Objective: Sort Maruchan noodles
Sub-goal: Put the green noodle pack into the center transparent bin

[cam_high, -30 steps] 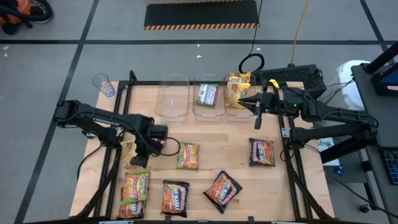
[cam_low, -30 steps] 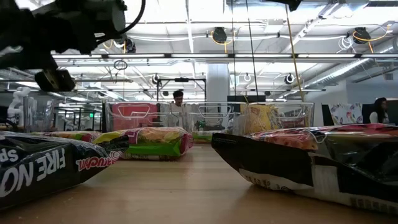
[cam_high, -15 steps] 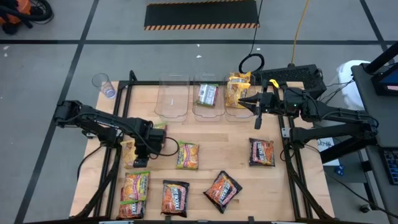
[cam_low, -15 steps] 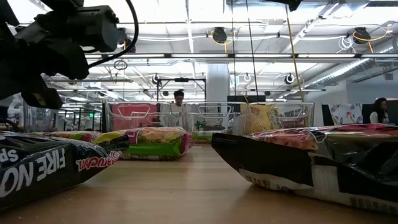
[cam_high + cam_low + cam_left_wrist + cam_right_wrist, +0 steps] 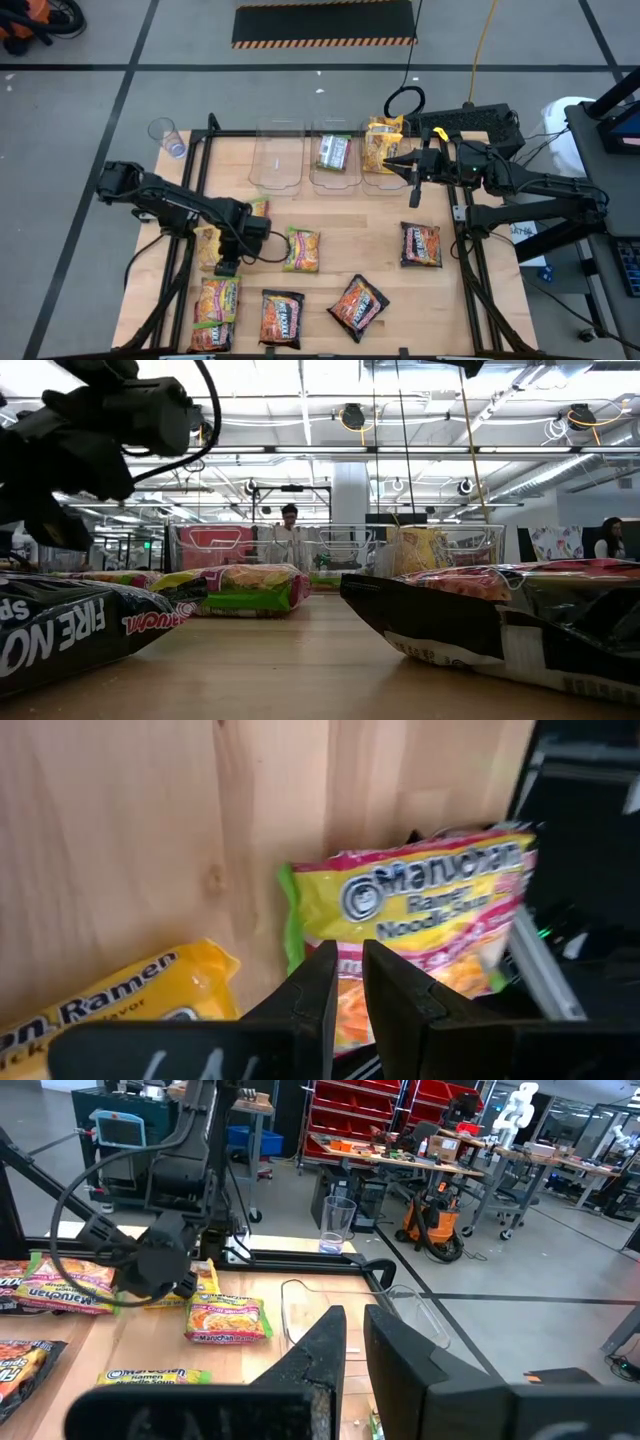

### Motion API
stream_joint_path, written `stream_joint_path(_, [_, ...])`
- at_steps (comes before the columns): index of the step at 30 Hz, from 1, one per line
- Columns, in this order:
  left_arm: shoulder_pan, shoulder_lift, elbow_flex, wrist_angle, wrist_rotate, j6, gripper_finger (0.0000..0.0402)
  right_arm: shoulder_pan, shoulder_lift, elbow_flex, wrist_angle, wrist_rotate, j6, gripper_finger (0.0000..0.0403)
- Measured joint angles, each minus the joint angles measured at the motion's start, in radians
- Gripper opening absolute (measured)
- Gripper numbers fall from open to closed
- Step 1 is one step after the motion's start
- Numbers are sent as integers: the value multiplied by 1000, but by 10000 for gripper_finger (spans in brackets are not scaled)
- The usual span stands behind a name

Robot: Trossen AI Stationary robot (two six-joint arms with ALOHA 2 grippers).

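Maruchan packets lie flat on the wooden table. A yellow one [image 5: 207, 246] and a green-edged one [image 5: 217, 312] sit near the left edge. Another green-edged packet [image 5: 301, 250] is mid-table, and three dark ones [image 5: 281, 318] [image 5: 358, 304] [image 5: 421, 244] lie nearer the front and right. My left gripper [image 5: 226, 266] [image 5: 348, 988] hovers slightly open between the yellow packet [image 5: 110, 1005] and the near green-edged one [image 5: 420, 910], touching neither. My right gripper [image 5: 392, 160] [image 5: 355, 1342] waits shut above the right bin.
Three clear bins [image 5: 280, 160] stand along the far edge. The middle one holds a green packet [image 5: 333, 152] and the right one a yellow packet [image 5: 380, 145]. A plastic cup [image 5: 166, 134] stands off the far left corner. Black frame rails [image 5: 190, 200] border the table.
My left gripper has moved down toward the table, staying slightly open. The packets and my right arm have kept still.
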Motion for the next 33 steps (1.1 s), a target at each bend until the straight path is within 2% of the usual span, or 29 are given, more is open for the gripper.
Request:
stream_joint_path(7, [-4,75,0,34,-52,99,56,0,0,0,0,0,0,38])
stream_joint_path(19, [-4,169,0,50,-55,119,56,0,0,0,0,0,3,38])
stream_joint_path(28, [-7,168,0,41,49,124,56,0,0,0,0,0,3,38])
stream_joint_path(33, [-18,168,0,48,51,181,56,0,0,0,0,0,4,38])
